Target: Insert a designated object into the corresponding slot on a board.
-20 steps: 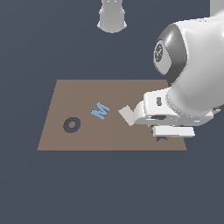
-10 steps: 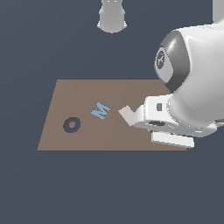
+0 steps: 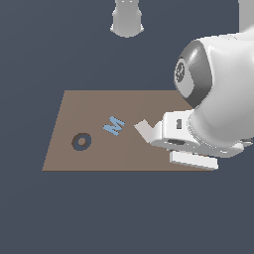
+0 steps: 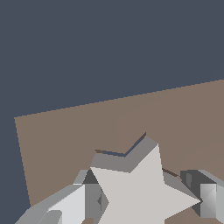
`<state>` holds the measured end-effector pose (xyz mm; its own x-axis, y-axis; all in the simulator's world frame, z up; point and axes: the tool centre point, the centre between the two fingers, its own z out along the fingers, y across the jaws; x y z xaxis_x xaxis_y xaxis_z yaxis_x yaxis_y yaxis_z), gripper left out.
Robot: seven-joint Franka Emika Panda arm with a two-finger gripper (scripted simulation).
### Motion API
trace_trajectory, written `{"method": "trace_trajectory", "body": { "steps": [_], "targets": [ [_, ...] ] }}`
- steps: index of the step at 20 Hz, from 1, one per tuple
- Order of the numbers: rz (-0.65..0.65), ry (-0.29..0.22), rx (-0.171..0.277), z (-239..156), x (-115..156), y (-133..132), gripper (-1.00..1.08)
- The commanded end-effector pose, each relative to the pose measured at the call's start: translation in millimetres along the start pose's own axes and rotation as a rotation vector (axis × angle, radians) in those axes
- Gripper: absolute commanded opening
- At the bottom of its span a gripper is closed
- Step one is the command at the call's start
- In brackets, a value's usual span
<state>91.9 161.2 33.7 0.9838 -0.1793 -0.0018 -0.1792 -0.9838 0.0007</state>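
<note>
A: Where do we stand with the star?

B: In the wrist view we see the pale grey star block [image 4: 142,192] sitting between the gripper's [image 4: 142,203] two fingers [image 4: 205,199], which are closed against its sides. It hangs over the brown board [image 4: 87,131]; whether it touches the surface, we cannot tell.

A: And the rest of the board?

B: From the exterior view, the dark ring [image 3: 81,142] and the blue M [image 3: 114,125] lie toward that view's left. The white rectangle [image 3: 144,129] shows just beside the arm [image 3: 218,99], which covers the board's right end.
</note>
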Motion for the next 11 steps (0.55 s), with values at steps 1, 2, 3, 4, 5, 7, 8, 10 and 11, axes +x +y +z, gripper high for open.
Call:
{"method": "trace_trajectory", "body": {
  "steps": [1,2,3,4,5,7,8,10,11],
  "targets": [
    [0.001,0.0,0.001,3.0,0.3,0.2,-1.0],
    [0.001,0.0,0.001,3.0,0.3,0.2,1.0],
    [0.001,0.0,0.001,3.0,0.3,0.2,1.0],
    [0.001,0.0,0.001,3.0,0.3,0.2,1.0],
    [0.001,0.0,0.001,3.0,0.3,0.2,1.0],
    [0.001,0.0,0.001,3.0,0.3,0.2,1.0],
    [0.001,0.0,0.001,3.0,0.3,0.2,1.0],
    [0.001,0.0,0.001,3.0,0.3,0.2,1.0],
    [0.001,0.0,0.001,3.0,0.3,0.2,1.0]
  ]
}}
